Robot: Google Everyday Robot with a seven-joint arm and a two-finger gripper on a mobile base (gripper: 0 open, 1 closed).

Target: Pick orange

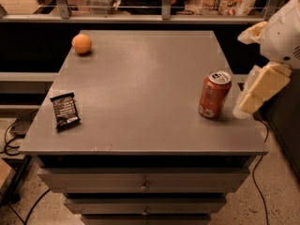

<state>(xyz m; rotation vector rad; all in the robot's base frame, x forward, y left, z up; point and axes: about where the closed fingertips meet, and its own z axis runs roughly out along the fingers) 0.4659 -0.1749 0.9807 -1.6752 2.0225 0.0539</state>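
Observation:
The orange (81,43) is a small round fruit at the far left corner of the grey table (140,78). My gripper (247,106) hangs at the right edge of the view, over the table's right side, just right of the soda can. It is far from the orange, across the whole table top. It holds nothing that I can see.
An orange-red soda can (214,94) stands upright near the right front edge, next to my gripper. A dark snack packet (65,110) lies flat at the left front. A railing and shelves with goods run behind the table. Cables lie on the floor at left.

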